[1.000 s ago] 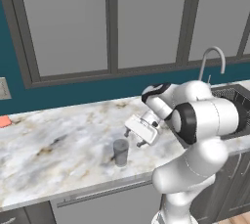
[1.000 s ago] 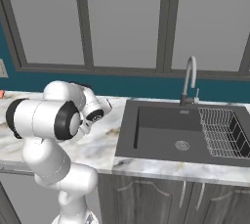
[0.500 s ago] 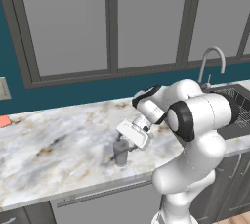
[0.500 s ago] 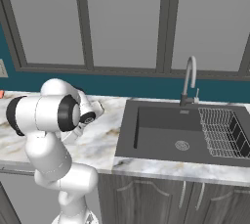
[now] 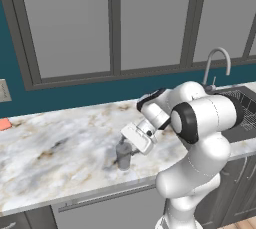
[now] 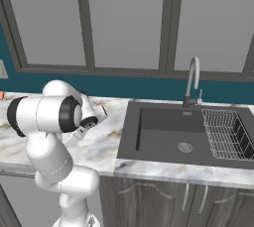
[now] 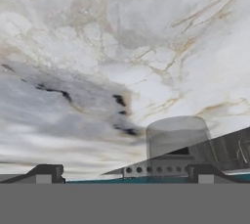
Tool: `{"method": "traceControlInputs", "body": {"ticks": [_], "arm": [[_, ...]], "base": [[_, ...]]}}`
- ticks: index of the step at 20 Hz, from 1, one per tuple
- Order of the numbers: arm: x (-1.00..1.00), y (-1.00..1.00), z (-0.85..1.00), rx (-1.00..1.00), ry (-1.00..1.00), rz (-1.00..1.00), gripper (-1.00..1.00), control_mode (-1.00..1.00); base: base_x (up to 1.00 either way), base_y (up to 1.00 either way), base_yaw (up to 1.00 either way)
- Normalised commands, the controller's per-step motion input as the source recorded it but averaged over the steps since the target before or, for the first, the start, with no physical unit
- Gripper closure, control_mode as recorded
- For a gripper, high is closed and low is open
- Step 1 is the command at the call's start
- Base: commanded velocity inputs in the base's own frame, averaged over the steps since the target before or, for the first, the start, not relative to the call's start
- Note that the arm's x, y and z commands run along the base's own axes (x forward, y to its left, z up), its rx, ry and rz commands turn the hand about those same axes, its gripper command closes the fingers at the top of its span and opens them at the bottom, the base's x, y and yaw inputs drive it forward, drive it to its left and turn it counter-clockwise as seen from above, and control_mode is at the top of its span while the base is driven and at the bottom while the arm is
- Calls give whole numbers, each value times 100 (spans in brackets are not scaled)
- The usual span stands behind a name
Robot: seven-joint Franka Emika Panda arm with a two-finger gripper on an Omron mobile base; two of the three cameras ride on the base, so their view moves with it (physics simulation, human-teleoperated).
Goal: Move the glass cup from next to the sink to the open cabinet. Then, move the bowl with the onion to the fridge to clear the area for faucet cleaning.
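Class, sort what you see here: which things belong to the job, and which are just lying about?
Job:
small grey translucent glass cup
dark grey recessed sink
thin silver gooseneck faucet
open end effector

Lying about:
small orange-red object at the counter's far edge
wire rack

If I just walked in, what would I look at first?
Probably the big white arm bent low over the marble counter, its open gripper right at a little grey glass cup near the front edge. After that, the dark sink off to the right, with a tall silver faucet behind it and a wire rack inside.
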Motion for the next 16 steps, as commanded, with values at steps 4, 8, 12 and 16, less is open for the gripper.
{"method": "traceControlInputs", "body": {"ticks": [4, 8, 12, 16], "arm": [[3, -4, 0, 0, 0, -15, -100, -100], [24, -2, -13, 0, 1, -10, -100, -100], [51, 0, -22, 0, 8, 0, -100, -100], [39, 0, -34, -4, 14, 0, -100, -100]], "base": [[0, 0, 0], [0, 0, 0], [0, 0, 0], [0, 0, 0]]}}
